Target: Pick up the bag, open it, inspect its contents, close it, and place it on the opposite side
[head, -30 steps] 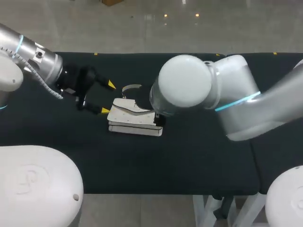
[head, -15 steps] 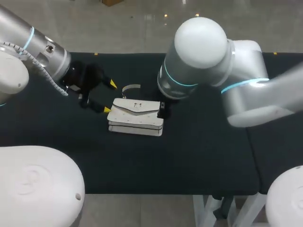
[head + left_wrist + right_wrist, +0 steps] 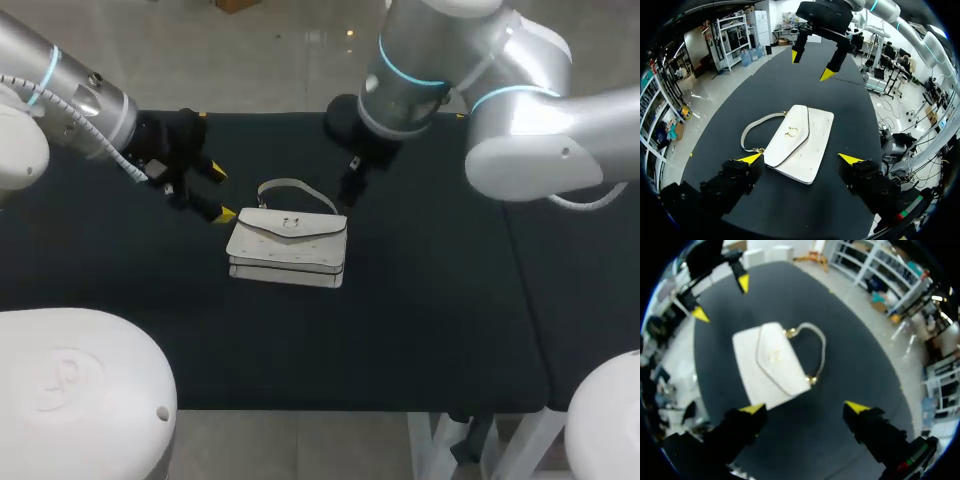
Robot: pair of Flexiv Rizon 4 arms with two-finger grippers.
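Head view first: finds a small white rectangular handbag (image 3: 288, 250) lying flat on the black cloth-covered table (image 3: 420, 320), flap shut, gold-coloured clasp (image 3: 290, 222) facing up, thin white strap (image 3: 292, 187) curved on the cloth along its far edge. Places the handbag just ahead of the left gripper (image 3: 221, 193), close to one yellow tip yet touching neither finger. Shows that gripper spread wide and empty. Puts the right gripper (image 3: 348, 180) past the strap's other end, clear of the handbag, fingers likewise parted, grasping nothing.

From the left wrist, sees the handbag (image 3: 800, 140) straight ahead of the left gripper (image 3: 800, 159), apart from both tips, with the right gripper (image 3: 811, 65) hanging over the cloth beyond it.

From the right wrist, sees the handbag (image 3: 770, 365) ahead of the right gripper (image 3: 805, 408), strap (image 3: 821, 352) looped beside it, left gripper (image 3: 721, 298) farther on. Shows dark, smooth, matte cloth running out to the table's edges.
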